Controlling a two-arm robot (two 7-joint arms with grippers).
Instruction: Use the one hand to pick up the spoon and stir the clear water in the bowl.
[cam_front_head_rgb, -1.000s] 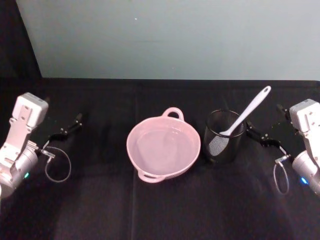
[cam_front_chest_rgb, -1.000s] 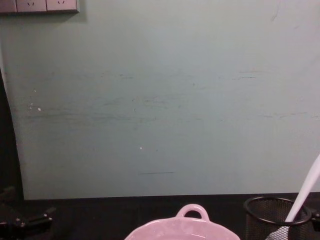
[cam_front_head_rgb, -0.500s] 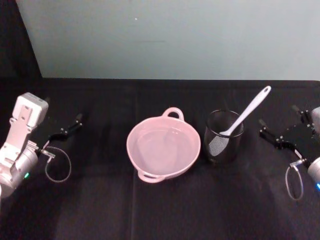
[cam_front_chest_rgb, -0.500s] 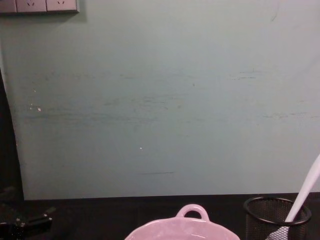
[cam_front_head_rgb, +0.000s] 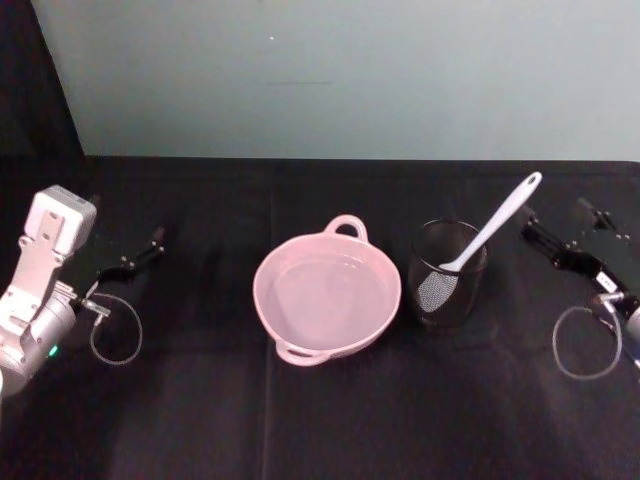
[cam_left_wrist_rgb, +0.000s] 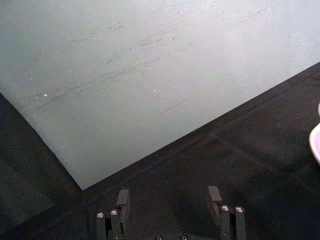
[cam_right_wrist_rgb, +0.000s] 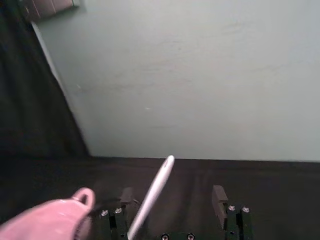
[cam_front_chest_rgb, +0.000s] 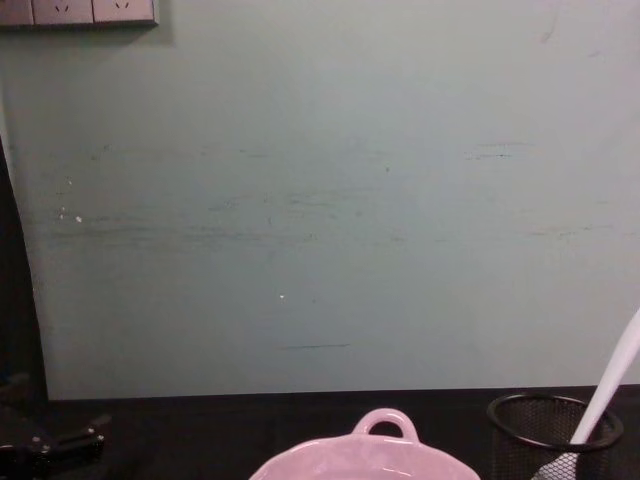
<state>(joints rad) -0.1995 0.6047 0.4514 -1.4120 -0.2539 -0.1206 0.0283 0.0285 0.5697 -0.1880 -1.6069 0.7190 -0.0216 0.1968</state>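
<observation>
The pale pink bowl holds clear water at the table's middle; its rim shows in the chest view and the right wrist view. The white spoon stands head-down in a black wire-mesh cup, handle leaning up to the right. My right gripper is open just right of the handle tip, apart from it; in its wrist view the spoon shows between the open fingers. My left gripper rests open at the far left.
A black cloth covers the table. A pale green wall stands behind it. Grey cable loops hang by the left wrist and by the right wrist. The mesh cup stands close to the bowl's right side.
My right arm has swung outward to the right and back, so its white camera housing has left the head view and its gripper now sits higher, beside the spoon's handle tip. The left arm has not moved.
</observation>
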